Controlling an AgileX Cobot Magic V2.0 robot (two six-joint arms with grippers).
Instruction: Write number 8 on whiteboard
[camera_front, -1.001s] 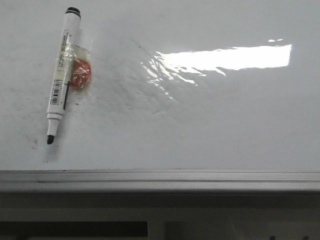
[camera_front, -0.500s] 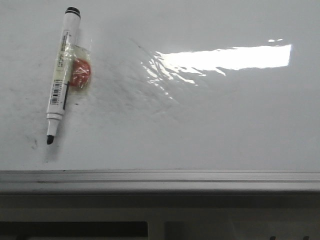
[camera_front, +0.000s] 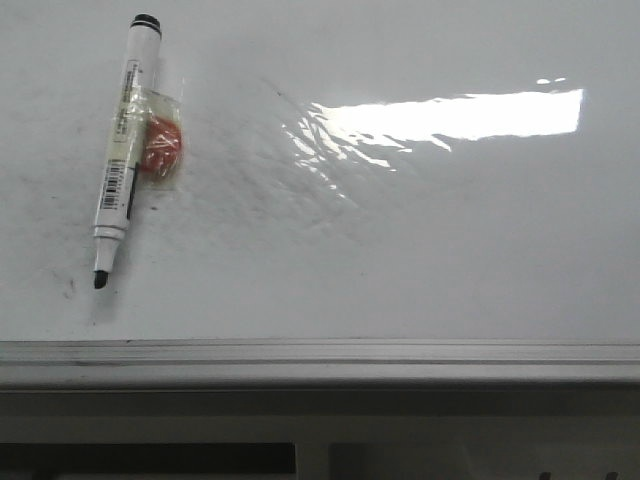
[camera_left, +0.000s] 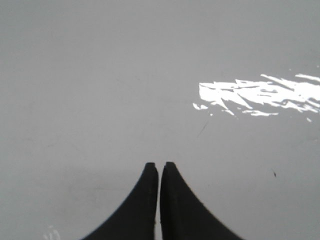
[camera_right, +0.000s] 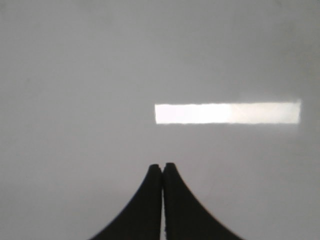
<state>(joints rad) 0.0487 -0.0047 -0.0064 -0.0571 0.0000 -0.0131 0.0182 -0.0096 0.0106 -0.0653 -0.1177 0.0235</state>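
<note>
The whiteboard (camera_front: 420, 260) fills the front view, glossy white with faint grey smudges and a wrinkled shiny patch (camera_front: 330, 150). No number 8 shows on it. A white marker (camera_front: 122, 150) with a black cap end and bare black tip lies at the left, taped to a small orange piece (camera_front: 162, 146). Neither gripper shows in the front view. My left gripper (camera_left: 159, 165) is shut and empty over bare board in the left wrist view. My right gripper (camera_right: 162, 166) is shut and empty over bare board in the right wrist view.
A grey metal edge rail (camera_front: 320, 360) runs along the board's near side. Bright light glare (camera_front: 450, 115) lies on the board's right half, and also shows in the left wrist view (camera_left: 260, 92) and the right wrist view (camera_right: 227, 113).
</note>
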